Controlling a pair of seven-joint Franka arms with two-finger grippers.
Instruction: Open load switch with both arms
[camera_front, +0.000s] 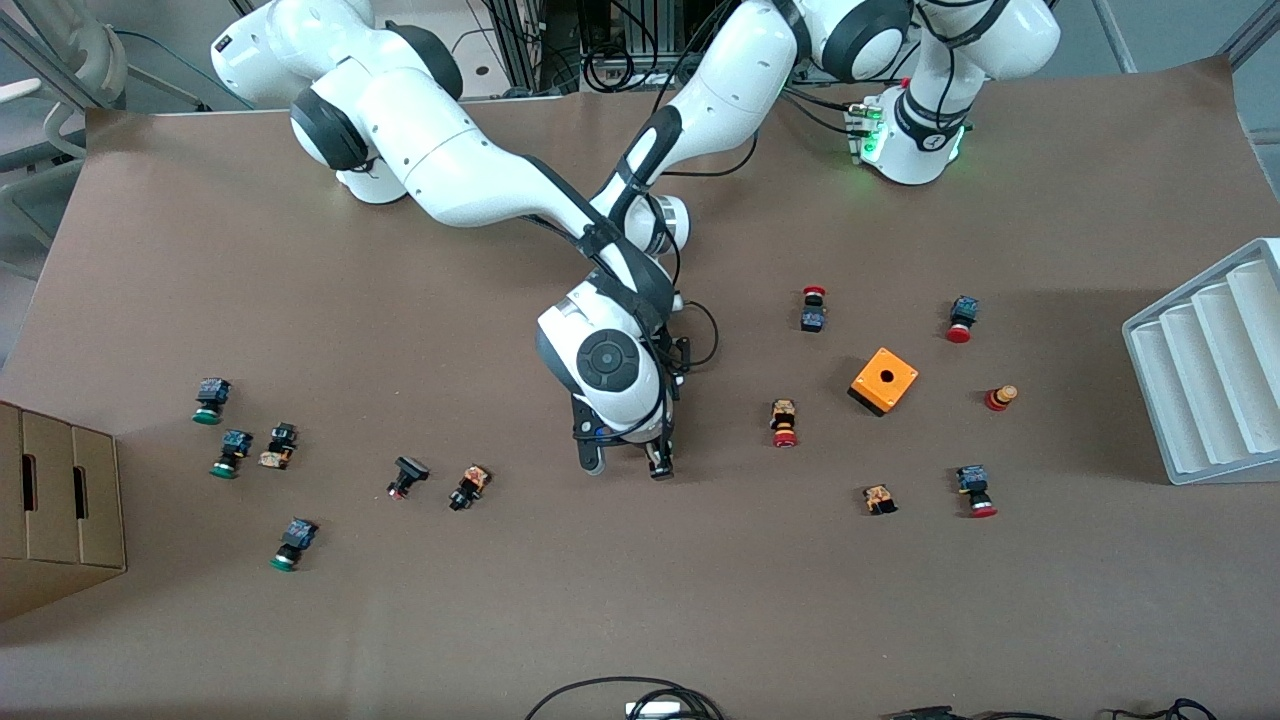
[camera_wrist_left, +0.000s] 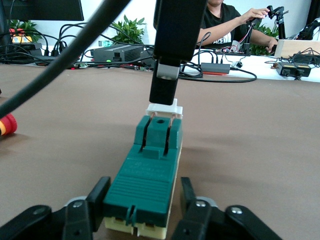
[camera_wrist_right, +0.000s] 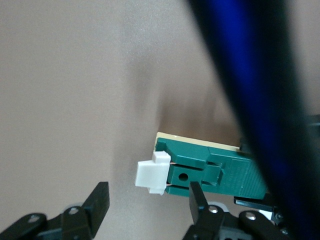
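The load switch (camera_wrist_left: 150, 172) is a dark-green block on a cream base, lying on the brown table with its white tab (camera_wrist_left: 164, 109) at one end. My left gripper (camera_wrist_left: 144, 189) is open, its fingers close along both sides of the block's other end; one finger touches it and a thin gap shows at the other. My right gripper (camera_wrist_right: 148, 199) is open just above the white tab (camera_wrist_right: 150, 175), one finger (camera_wrist_left: 165, 85) hanging right over it. In the front view the right gripper (camera_front: 625, 462) reaches down mid-table, and the right hand hides the switch and the left gripper.
Red-capped push buttons (camera_front: 784, 422) and an orange box (camera_front: 884, 380) lie toward the left arm's end, with a white ribbed rack (camera_front: 1210, 370) at that table edge. Green-capped buttons (camera_front: 232, 452) and a cardboard box (camera_front: 60, 510) lie toward the right arm's end. The arms cross mid-table.
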